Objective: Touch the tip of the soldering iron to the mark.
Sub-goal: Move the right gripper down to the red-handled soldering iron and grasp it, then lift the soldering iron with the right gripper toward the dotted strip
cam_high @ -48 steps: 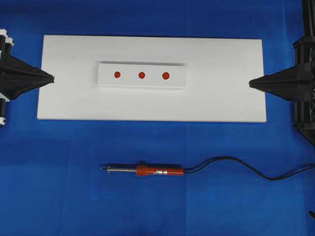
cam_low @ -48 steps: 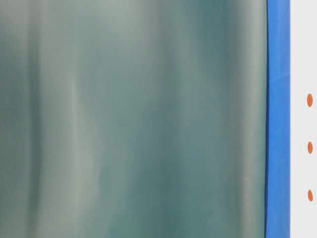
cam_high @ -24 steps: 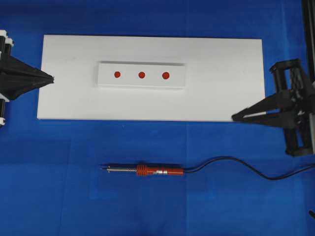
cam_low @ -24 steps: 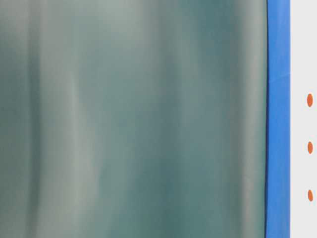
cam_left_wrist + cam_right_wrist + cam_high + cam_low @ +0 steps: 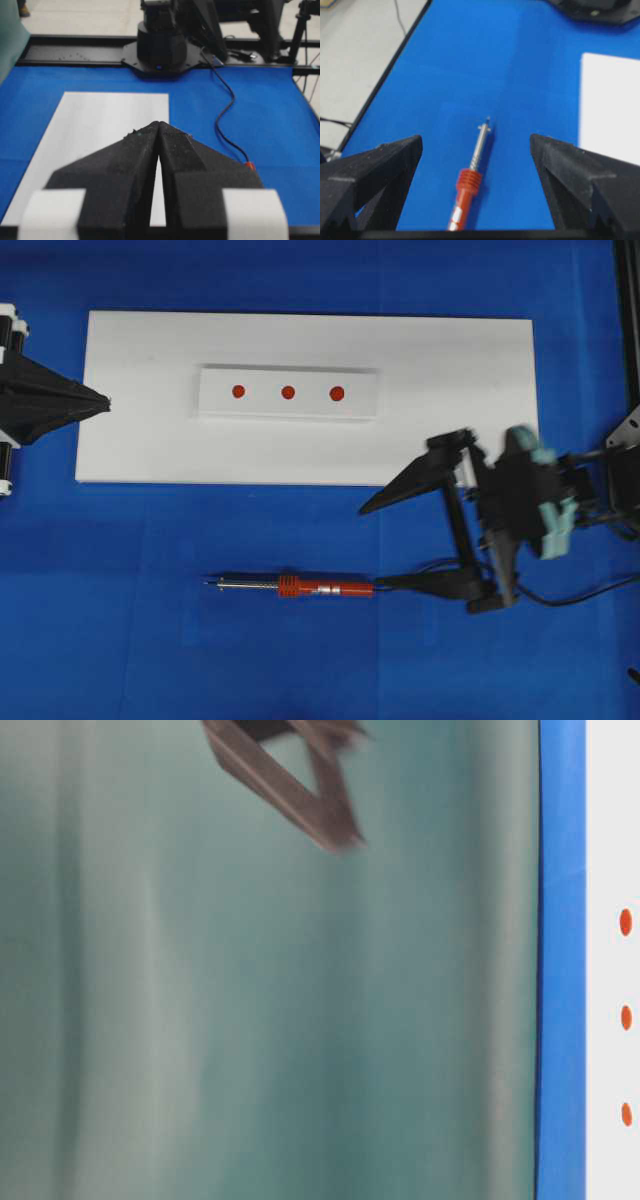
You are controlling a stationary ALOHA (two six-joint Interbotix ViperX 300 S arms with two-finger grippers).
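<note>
Blue worktop [image 5: 120, 640]: the soldering iron [image 5: 300, 588] is seen lying flat on it, nearest the front edge, tip pointing left, black cord [image 5: 560, 595] trailing off to the right.
Iron status: not yet lifted; nothing is gripped.
Right gripper [image 5: 385, 545]: fingers [image 5: 380, 165] spread wide, positioned over the cord end of the handle; in the wrist view the iron is framed between them, untouched.
White board [image 5: 450, 440]: laid beyond the iron, carrying a raised white strip [image 5: 215, 405].
Marks: three red dots [image 5: 288, 393] on the strip, well apart from the tip.
Left gripper [image 5: 95, 400]: fingers pressed together, empty, parked at the board's left edge.
Left to do: grasping, lifting, carrying and touching are judged outstanding.
</note>
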